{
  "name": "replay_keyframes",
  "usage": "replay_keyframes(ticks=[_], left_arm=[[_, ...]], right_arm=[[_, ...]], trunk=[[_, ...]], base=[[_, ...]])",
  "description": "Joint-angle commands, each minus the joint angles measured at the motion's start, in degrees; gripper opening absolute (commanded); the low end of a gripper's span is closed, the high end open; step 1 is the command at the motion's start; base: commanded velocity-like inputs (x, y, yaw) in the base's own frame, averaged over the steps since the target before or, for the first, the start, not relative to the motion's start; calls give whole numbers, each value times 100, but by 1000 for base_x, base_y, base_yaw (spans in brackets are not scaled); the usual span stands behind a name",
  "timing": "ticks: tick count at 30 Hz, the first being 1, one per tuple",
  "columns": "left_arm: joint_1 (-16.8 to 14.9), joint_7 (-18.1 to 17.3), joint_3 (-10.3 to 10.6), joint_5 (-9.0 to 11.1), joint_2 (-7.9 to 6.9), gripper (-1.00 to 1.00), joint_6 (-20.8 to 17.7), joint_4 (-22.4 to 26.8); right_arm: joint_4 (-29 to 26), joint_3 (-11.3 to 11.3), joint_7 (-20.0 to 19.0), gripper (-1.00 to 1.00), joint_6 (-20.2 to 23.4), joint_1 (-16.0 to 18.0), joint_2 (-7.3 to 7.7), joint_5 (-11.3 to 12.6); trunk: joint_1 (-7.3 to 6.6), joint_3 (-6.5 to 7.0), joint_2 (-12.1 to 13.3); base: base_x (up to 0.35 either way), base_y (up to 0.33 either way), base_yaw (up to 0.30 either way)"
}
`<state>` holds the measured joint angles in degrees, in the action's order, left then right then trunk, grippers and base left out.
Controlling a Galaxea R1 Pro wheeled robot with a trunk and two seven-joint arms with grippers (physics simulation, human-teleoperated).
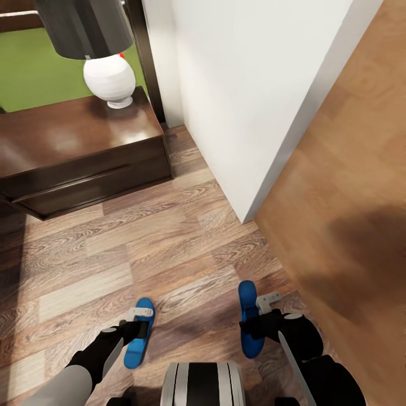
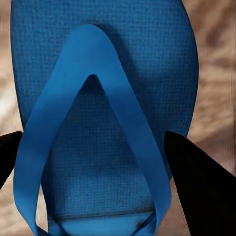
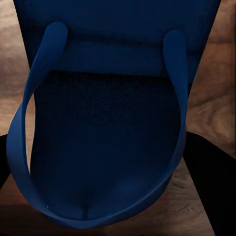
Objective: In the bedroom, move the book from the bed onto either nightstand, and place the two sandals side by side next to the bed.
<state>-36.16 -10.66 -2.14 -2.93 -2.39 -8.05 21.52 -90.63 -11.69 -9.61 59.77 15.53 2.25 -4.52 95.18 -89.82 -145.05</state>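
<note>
Two bright blue sandals are in my grippers, low over the wood floor. My left gripper (image 1: 134,328) is shut on the left sandal (image 1: 138,345), its black fingers pressing the strap from both sides. My right gripper (image 1: 258,322) is shut on the right sandal (image 1: 246,301), which looks dark blue and shadowed in the right wrist view (image 3: 108,147). The two sandals hang roughly parallel, about a body's width apart. A dark brown nightstand (image 1: 73,141) with one drawer stands at the far left. The book and the bed are out of view.
A lamp (image 1: 110,79) with a white round base and dark shade stands on the nightstand's far corner. A white wall corner (image 1: 248,101) juts in ahead, with a brown wooden panel (image 1: 349,186) to its right. A green surface (image 1: 34,73) lies beyond the nightstand.
</note>
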Motion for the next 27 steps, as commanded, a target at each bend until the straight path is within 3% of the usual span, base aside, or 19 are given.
replay_keyframes(ticks=[1,27], left_arm=[[2,-31,-22,-41,2,-100,-36,11],[9,-16,-23,-48,-7,-100,36,-58]], right_arm=[[-6,-7,-41,-100,23,3,4,-49],[1,-9,-32,-100,23,3,4,-49]], trunk=[[-3,20,0],[-70,596,35]], base=[[0,0,0],[0,0,0]])
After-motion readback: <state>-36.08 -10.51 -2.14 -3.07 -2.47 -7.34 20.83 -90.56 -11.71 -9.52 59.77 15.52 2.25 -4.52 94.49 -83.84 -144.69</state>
